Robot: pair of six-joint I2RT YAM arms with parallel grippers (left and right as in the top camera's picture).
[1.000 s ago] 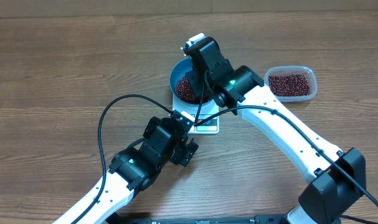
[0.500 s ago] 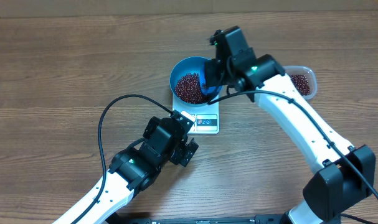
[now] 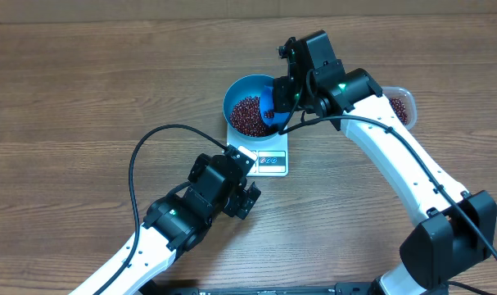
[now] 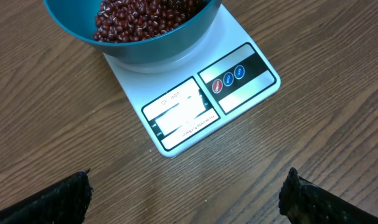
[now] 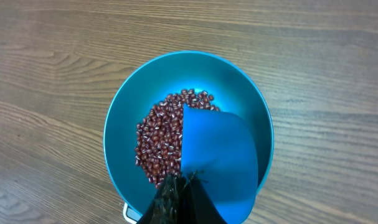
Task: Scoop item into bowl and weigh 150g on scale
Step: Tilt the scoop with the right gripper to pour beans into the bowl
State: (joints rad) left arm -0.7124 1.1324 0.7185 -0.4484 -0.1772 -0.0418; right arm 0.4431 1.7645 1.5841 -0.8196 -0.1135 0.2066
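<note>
The bright-blue bowl (image 3: 232, 94) stands on the white scale (image 3: 270, 161) and holds a heap of dark red-brown beans (image 3: 246, 115). My right gripper (image 3: 287, 88) is shut on a small blue scoop (image 3: 268, 102), which hangs over the right side of the bowl (image 5: 123, 118). In the right wrist view the scoop (image 5: 220, 149) covers part of the beans (image 5: 160, 137), and no beans show on it. My left gripper (image 4: 189, 199) is open just in front of the scale (image 4: 238, 99), with bare table between its fingertips (image 4: 70, 193).
A clear plastic tub (image 3: 402, 109) of beans sits to the right of the bowl, mostly hidden by my right arm. A black cable (image 3: 150, 143) loops over the table to the left of the scale. The scale's display faces my left gripper.
My right gripper has turned and shifted slightly to the right over the bowl, so more of the beans and the scoop now show. The left arm has not moved.
</note>
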